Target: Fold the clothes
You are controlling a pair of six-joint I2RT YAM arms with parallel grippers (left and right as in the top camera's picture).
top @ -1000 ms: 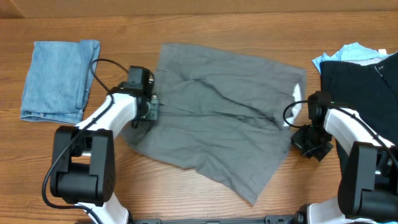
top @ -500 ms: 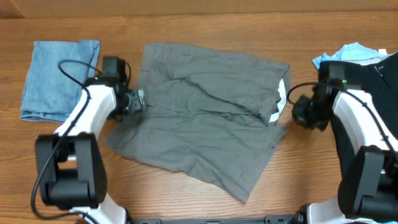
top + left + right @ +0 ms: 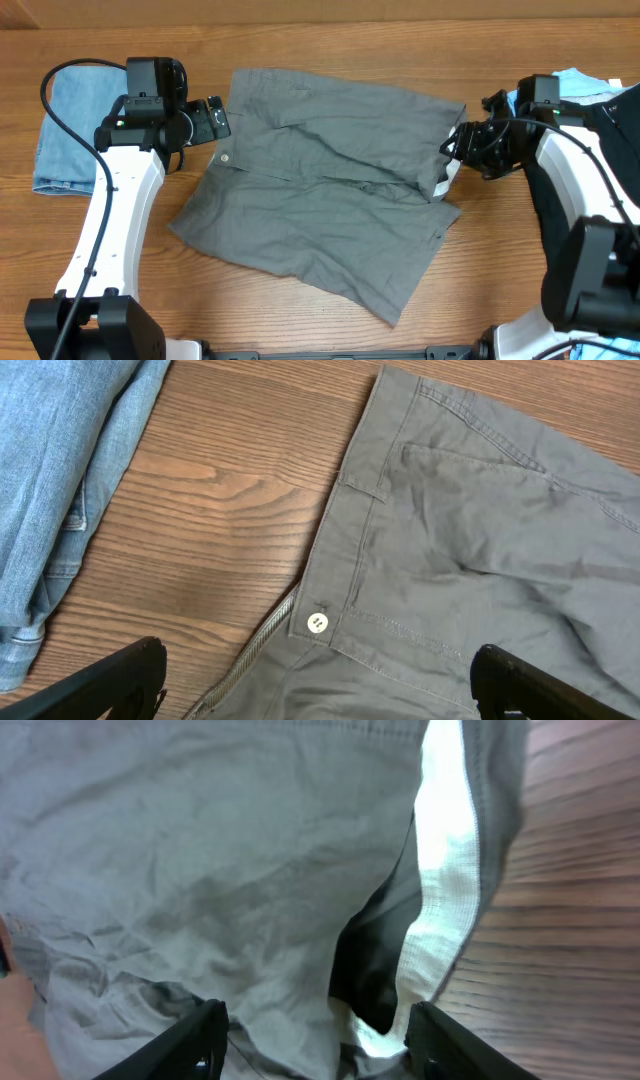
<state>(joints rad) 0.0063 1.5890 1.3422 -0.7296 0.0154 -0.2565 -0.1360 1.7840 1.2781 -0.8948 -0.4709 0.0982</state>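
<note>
Spreading appears complete: the shorts [image 3: 330,210] lie flat on the table [image 3: 260,310], left fingers [image 3: 110,680] and right fingers [image 3: 195,1038] open and empty; next, grip one edge to fold.

No writing, label, brand, number or sign can be read in any view. The button [image 3: 317,623] on the shorts [image 3: 330,200], in the lower middle of the left wrist view, is too small to show any marking. The white lining [image 3: 440,920] at the right of the right wrist view shows only its weave.
</note>
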